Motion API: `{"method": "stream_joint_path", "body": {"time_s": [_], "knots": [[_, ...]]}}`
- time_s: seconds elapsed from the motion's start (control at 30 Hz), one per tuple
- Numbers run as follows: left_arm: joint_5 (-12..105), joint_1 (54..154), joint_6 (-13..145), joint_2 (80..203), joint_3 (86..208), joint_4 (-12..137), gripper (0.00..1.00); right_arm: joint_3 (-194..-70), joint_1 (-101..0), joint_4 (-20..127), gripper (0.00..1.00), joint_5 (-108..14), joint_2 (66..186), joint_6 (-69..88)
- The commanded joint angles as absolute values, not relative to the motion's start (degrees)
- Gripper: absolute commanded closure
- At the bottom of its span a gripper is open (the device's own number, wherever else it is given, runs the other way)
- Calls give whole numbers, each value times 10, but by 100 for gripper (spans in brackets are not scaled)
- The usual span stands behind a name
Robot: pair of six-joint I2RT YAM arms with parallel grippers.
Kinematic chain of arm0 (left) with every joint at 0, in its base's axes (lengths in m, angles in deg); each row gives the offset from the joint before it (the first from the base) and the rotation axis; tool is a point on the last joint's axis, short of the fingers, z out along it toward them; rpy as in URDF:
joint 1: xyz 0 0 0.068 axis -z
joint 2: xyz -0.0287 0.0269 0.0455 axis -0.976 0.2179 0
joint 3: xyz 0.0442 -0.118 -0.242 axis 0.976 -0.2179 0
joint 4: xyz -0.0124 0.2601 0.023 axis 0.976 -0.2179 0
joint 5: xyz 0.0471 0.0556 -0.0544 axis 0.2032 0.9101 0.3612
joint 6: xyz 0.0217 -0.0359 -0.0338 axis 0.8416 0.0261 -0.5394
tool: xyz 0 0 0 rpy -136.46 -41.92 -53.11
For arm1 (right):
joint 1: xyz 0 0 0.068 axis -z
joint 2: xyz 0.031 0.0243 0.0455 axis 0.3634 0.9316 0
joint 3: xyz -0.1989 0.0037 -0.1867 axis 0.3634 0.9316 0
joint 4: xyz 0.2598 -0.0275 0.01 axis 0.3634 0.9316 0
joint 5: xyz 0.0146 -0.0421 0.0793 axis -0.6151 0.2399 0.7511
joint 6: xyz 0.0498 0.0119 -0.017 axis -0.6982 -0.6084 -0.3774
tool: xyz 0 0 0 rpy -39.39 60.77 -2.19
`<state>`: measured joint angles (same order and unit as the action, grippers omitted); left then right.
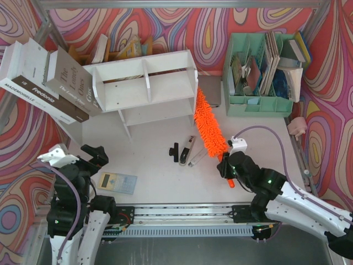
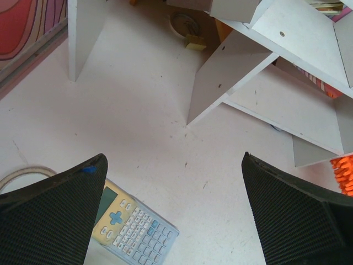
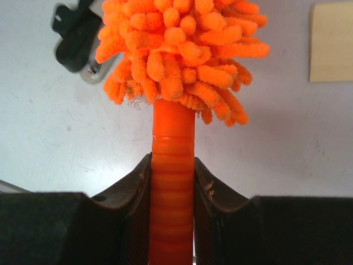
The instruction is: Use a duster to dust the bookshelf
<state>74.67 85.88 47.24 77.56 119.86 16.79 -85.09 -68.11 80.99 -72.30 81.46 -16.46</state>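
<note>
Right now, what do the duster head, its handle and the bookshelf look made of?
Duster head: soft chenille-like microfibre strands, matte.
Duster handle: likely plastic, smooth with moulded ribs, slight sheen.
Bookshelf: probably painted or laminated wood board, matte white panels with fastener holes.

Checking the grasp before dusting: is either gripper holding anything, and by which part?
The right gripper is shut on the duster, by its thin orange handle; the left gripper is open and empty.

The duster [image 1: 208,124] is held up just beside the shelf's [image 1: 144,84] right end; the organiser [image 1: 257,107] is set farther right, the calculator [image 1: 117,182] well before it.
</note>
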Motion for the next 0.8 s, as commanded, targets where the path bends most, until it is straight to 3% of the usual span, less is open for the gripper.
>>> {"method": "stream_joint_path", "body": {"time_s": [0.0, 0.3, 0.77], "knots": [[749, 856, 474, 780, 1195, 179, 1, -961, -684, 808, 100, -746, 796, -112], [751, 856, 474, 774, 1195, 179, 2, -1153, -685, 860, 100, -765, 812, -54], [748, 856, 474, 772, 1195, 180, 1, -1221, -685, 817, 100, -634, 928, -119]]}}
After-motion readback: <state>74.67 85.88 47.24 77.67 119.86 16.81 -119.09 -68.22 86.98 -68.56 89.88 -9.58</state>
